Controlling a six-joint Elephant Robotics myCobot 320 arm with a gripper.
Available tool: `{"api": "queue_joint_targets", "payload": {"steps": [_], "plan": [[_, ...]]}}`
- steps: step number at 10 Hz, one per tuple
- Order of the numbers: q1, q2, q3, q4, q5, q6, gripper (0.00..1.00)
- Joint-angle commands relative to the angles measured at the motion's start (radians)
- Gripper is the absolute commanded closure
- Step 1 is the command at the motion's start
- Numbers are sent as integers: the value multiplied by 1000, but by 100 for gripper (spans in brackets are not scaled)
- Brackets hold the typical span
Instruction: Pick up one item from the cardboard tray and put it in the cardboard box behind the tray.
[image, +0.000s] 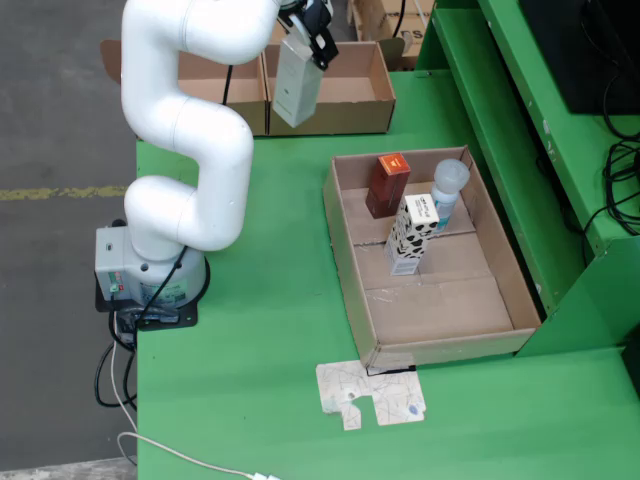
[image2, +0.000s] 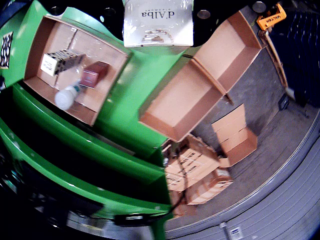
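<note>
My gripper (image: 312, 30) is shut on a grey-white carton (image: 296, 82) marked "d'Alba" and holds it in the air above the front edge of the cardboard box (image: 350, 100) behind the tray. In the gripper view the carton (image2: 158, 22) fills the top centre, with the open box (image2: 200, 95) below it. The cardboard tray (image: 440, 300) on the green table holds a red-brown box (image: 387, 185), a black-and-white patterned carton (image: 410, 235) and a white bottle with a blue band (image: 447, 192). They also show in the gripper view's tray (image2: 65, 60).
A second open cardboard box (image: 215, 95) stands left of the target box, partly behind my arm. A flat printed card (image: 370, 395) lies in front of the tray. A raised green shelf (image: 520, 120) runs along the right. Stacked cartons (image2: 200, 170) lie on the floor beyond the table.
</note>
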Motion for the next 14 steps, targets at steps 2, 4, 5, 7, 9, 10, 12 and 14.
{"api": "queue_joint_targets", "payload": {"steps": [2,4,5,7,9,10,12,14], "plan": [[106,-7,21,60,-35,37,100],[146,-27,21,88,-45,54,100],[164,-38,22,99,-51,55,100],[204,-69,21,131,-64,70,100],[246,-83,21,142,-70,93,100],[246,-83,22,142,-70,93,100],[296,-84,22,116,-66,117,100],[328,-93,21,104,-69,111,100]]}}
